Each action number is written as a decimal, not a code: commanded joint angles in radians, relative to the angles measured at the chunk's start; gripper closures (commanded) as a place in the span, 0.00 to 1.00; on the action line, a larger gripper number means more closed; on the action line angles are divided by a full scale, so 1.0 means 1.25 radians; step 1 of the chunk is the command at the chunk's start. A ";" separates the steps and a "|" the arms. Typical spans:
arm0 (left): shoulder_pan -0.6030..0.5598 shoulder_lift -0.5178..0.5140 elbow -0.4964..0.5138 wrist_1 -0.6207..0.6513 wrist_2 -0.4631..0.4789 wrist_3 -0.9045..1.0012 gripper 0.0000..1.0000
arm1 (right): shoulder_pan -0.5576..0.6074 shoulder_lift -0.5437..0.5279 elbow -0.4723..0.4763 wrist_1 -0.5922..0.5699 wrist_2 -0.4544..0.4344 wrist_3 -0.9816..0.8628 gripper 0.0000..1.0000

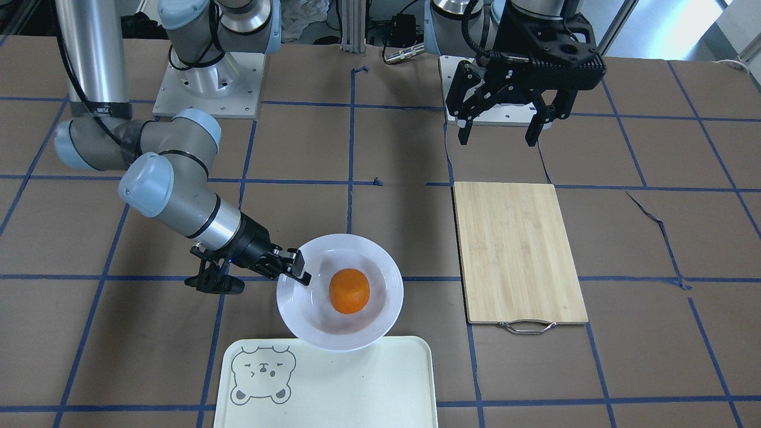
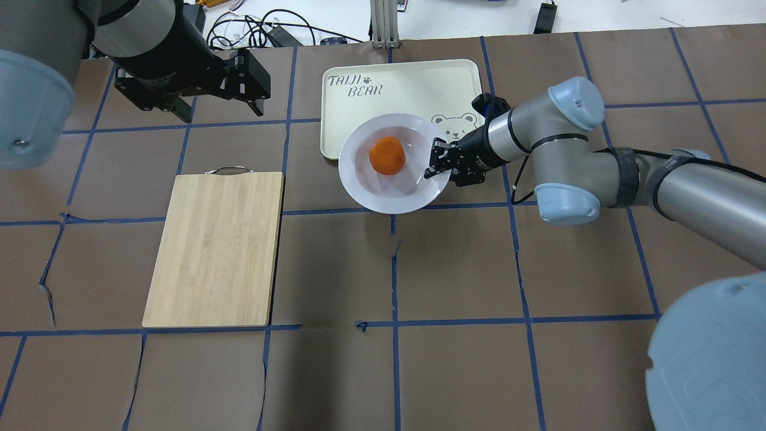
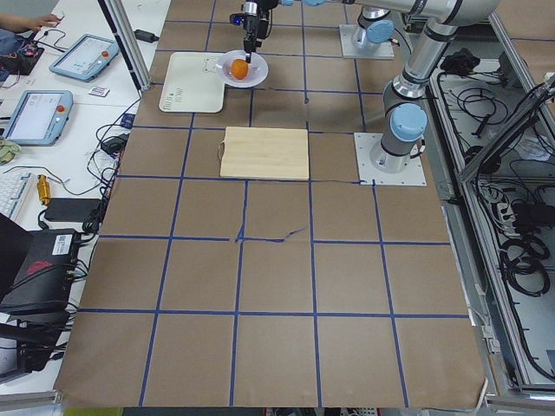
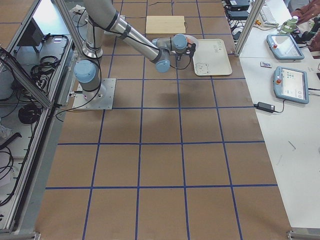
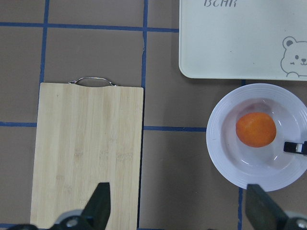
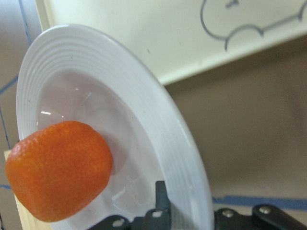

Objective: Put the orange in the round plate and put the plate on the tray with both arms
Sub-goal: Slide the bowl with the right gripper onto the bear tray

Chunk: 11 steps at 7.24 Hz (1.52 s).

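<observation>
The orange (image 2: 387, 155) lies in the sunken centre of the round plate (image 2: 359, 182). My right gripper (image 2: 432, 167) is shut on the plate's rim, on the side toward my right arm. In the front view the plate (image 1: 389, 279) overlaps the near edge of the cream tray (image 1: 357, 386), with the orange (image 1: 349, 290) still in the middle. The right wrist view shows one fingertip (image 6: 162, 201) on top of the rim (image 6: 158, 124). The plate is held up off the table. My left gripper (image 2: 218, 108) hangs open and empty, high above the table to the left.
A wooden cutting board (image 2: 215, 248) with a metal handle lies left of the plate, below my left gripper. The tray (image 2: 401, 90) sits at the far edge of the table. Tablets and cables lie on the side bench (image 3: 35, 113).
</observation>
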 commanded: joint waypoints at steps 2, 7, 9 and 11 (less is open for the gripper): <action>0.000 0.003 -0.001 0.000 0.001 0.000 0.00 | 0.000 0.196 -0.309 0.103 -0.013 0.098 0.96; 0.000 0.005 -0.002 -0.001 0.001 0.000 0.00 | 0.000 0.266 -0.423 0.190 -0.099 0.113 0.66; 0.000 0.005 -0.002 -0.001 0.001 0.000 0.00 | -0.009 0.255 -0.423 0.188 -0.134 0.122 0.00; 0.000 0.005 -0.002 -0.001 0.001 0.000 0.00 | -0.035 0.220 -0.423 0.188 -0.172 0.088 0.00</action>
